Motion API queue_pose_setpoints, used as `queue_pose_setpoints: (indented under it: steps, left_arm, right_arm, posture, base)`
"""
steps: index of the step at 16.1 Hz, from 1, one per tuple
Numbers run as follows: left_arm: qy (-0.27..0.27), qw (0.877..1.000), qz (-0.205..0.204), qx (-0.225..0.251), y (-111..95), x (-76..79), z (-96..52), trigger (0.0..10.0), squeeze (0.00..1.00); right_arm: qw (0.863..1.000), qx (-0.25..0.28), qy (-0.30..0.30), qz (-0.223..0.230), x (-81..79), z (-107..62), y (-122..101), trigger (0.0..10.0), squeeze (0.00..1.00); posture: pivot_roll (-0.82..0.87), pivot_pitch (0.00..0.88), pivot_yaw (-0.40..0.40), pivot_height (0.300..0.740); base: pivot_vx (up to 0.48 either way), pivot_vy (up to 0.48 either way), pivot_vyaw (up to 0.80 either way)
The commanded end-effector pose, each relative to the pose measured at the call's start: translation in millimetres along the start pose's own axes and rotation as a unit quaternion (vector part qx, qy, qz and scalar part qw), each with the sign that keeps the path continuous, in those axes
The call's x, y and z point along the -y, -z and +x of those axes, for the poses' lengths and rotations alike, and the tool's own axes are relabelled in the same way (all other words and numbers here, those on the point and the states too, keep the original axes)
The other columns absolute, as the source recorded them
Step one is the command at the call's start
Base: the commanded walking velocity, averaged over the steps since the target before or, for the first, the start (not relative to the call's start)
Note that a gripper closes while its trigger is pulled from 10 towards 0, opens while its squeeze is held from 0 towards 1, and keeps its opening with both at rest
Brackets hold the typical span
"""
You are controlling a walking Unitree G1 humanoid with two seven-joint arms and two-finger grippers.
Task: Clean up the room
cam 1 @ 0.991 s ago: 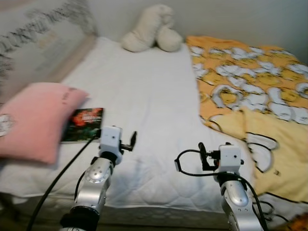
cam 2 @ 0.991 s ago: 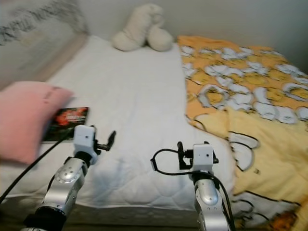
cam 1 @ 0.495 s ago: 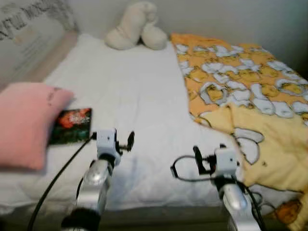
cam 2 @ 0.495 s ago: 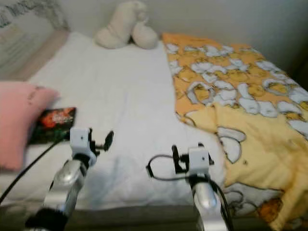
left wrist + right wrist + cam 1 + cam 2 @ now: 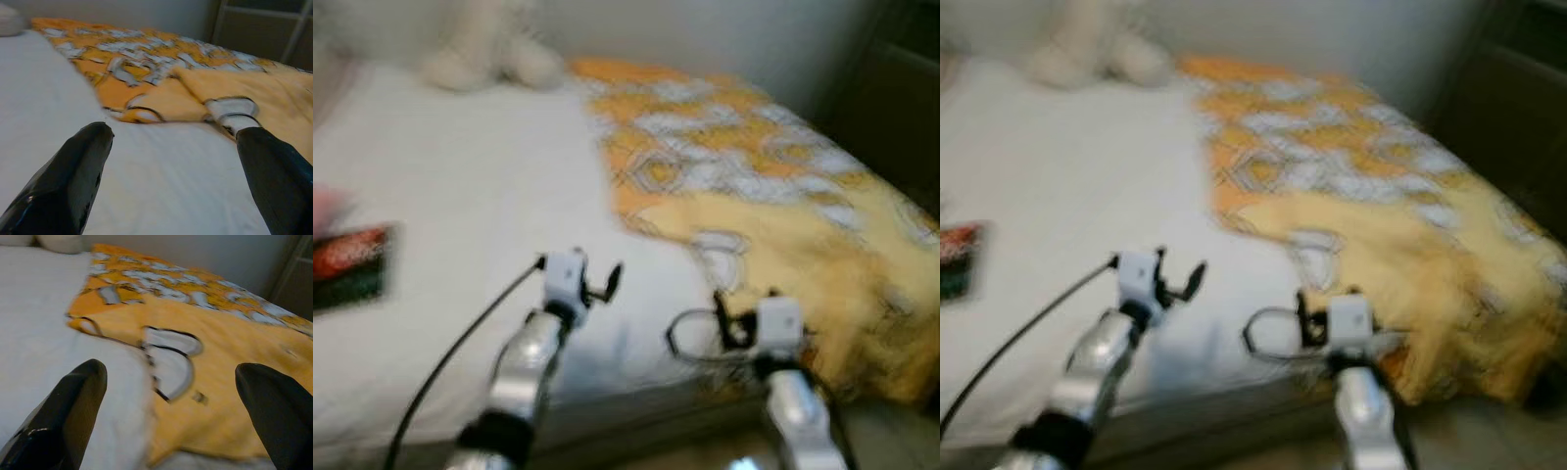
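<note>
Head views, blurred: both arms reach over the bed [image 5: 460,215]; the crumpled yellow blanket [image 5: 783,196] covers its right side, probably awaiting straightening. Left wrist view: left gripper [image 5: 171,161] spread wide, empty, facing the blanket's edge. Right wrist view: right gripper [image 5: 171,396] likewise wide, empty, nearer the blanket.

On the bed [image 5: 460,206] — blanket [image 5: 773,186] right, book [image 5: 347,266] left, stuffed toy [image 5: 484,54] at the far end.

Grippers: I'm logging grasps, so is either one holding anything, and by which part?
Nothing is held. The left gripper and right gripper are both open above the bed.
</note>
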State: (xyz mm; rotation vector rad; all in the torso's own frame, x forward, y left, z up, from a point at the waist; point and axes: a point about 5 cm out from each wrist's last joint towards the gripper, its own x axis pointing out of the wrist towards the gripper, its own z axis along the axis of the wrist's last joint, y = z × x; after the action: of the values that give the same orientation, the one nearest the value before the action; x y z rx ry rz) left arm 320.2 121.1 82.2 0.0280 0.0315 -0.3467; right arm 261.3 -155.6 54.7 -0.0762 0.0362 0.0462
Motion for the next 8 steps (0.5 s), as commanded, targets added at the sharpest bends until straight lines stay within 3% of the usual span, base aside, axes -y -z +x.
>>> queue_pose_setpoints:
  steps: [1,8]
  left_arm:
    - [-0.009,1.000,-0.007,-0.012,4,-2.4,0.3,10.0,0.00]
    - [-0.056,0.995,0.043,-0.064,20,-23.7,-5.0,10.0,0.00]
  right_arm:
    - [1.000,0.003,0.003,-0.009,3.7,0.8,-2,10.0,0.00]
    - [1.000,-0.006,0.003,-0.002,4.4,-3.6,4,10.0,0.00]
  posture:
    - [0.14,0.000,-0.030,0.740]
    - [0.15,0.000,-0.024,0.740]
  base:
    - [0.000,0.000,-0.79]
    - [0.000,0.000,-0.78]
